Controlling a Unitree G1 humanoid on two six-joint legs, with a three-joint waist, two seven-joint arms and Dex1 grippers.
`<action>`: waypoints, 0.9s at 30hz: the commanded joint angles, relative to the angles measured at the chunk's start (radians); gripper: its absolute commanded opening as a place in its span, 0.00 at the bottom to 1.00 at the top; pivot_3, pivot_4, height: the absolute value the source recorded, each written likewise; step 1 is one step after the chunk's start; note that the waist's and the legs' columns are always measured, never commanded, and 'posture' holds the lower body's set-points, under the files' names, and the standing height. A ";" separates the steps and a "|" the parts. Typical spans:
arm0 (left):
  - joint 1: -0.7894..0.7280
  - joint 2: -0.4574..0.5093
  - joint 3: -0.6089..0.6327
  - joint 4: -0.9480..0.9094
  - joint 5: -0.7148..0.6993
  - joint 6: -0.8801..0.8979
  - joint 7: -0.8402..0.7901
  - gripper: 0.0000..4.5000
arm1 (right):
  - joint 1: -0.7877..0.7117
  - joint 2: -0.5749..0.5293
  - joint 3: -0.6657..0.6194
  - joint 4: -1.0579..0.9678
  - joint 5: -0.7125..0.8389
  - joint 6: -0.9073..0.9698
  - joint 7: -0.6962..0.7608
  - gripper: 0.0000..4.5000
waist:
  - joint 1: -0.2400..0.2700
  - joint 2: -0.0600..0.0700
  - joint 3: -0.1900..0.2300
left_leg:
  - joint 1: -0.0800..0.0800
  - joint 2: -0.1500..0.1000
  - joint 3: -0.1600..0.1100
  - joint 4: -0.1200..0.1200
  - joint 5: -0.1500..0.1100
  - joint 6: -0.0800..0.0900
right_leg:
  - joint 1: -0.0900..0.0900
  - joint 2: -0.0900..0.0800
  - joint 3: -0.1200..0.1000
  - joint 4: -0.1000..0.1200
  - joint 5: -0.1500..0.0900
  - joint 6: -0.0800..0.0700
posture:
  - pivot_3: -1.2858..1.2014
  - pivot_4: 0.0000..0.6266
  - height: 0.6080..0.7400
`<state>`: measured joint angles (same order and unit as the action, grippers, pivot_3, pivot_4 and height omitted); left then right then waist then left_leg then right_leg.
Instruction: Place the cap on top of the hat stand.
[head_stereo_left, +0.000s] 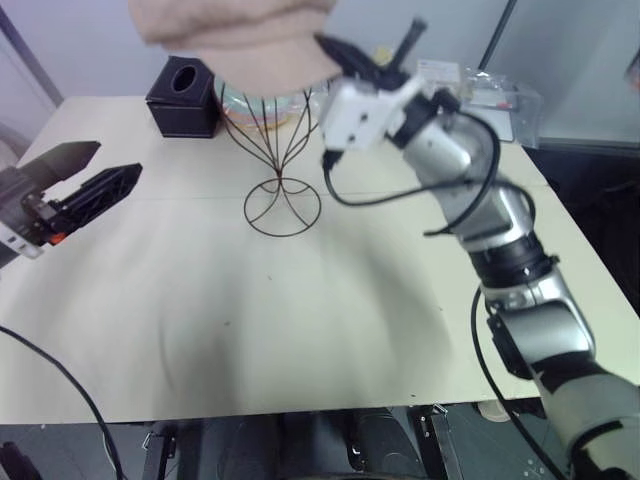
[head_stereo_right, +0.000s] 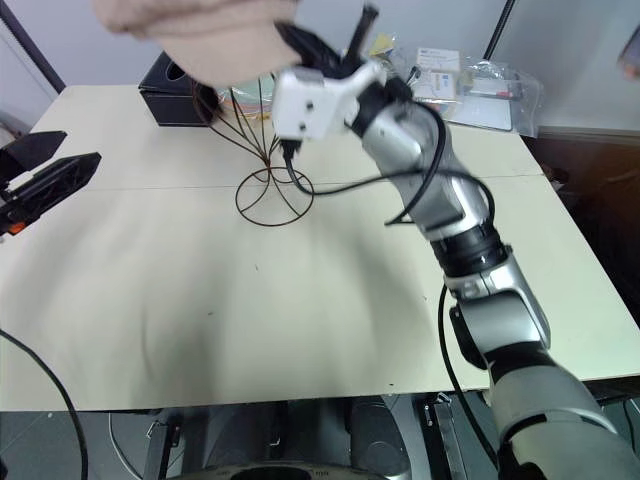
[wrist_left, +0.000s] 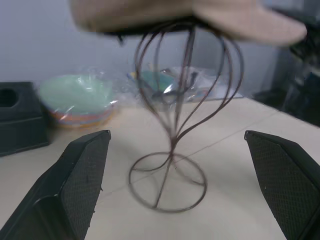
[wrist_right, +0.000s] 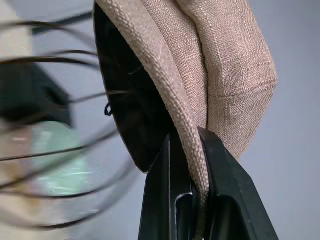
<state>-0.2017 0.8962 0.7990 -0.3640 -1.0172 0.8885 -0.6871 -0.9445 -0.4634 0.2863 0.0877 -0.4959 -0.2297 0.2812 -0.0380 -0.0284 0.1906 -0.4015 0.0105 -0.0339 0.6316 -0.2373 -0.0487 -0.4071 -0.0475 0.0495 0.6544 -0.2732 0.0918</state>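
The right gripper (wrist_right: 192, 150) is clamped on the rim of the soft beige fabric cap (head_stereo_left: 240, 35), holding it over the balloon-shaped cage top of the dark brown thin-wire hat stand (head_stereo_left: 283, 190), toward twelve o'clock on the pale table (head_stereo_left: 300, 320). At nine o'clock the left gripper (head_stereo_left: 95, 172) hangs with fingers spread apart, empty. A black tissue box (head_stereo_left: 184, 97) sits at eleven o'clock, just beside the stand.

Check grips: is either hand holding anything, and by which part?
The right hand pinches the soft beige fabric cap by its edge, over the dark wire hat stand. The left hand is open, holding nothing.
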 joint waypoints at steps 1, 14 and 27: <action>0.021 0.026 0.066 -0.040 -0.032 -0.011 0.006 1.00 | 0.082 -0.051 -0.022 -0.115 -0.032 -0.080 -0.016 0.01 | 0.002 0.000 0.000 | -0.001 0.000 0.000 0.000 0.000 0.000 | -0.001 0.000 0.000 0.000 0.000 0.000 | 0.52 0.24 1.00; 0.004 0.038 -0.056 -0.038 -0.006 -0.065 -0.003 1.00 | 0.088 0.019 0.031 0.003 -0.106 -0.083 -0.003 0.16 | -0.016 0.000 0.000 | 0.002 0.001 0.002 -0.001 0.000 0.000 | -0.002 0.004 0.000 0.003 0.001 -0.002 | 0.52 0.24 1.00; -0.077 0.068 -0.246 -0.123 0.051 -0.112 -0.024 1.00 | 0.294 -0.130 -0.038 -0.183 -0.115 -0.030 0.102 1.00 | -0.001 0.000 0.000 | 0.001 0.000 0.001 -0.001 0.000 0.000 | -0.001 0.003 0.000 0.002 0.001 -0.002 | 0.52 0.24 1.00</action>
<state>-0.2611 0.9432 0.5593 -0.4529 -0.9867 0.8091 -0.7026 -0.6531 -0.5726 0.3020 -0.0268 -0.6256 -0.2642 0.3752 -0.0390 -0.0281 0.1909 -0.4002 0.0101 -0.0326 0.6311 -0.2370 -0.0491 -0.4080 -0.0447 0.0498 0.6560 -0.2725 0.0903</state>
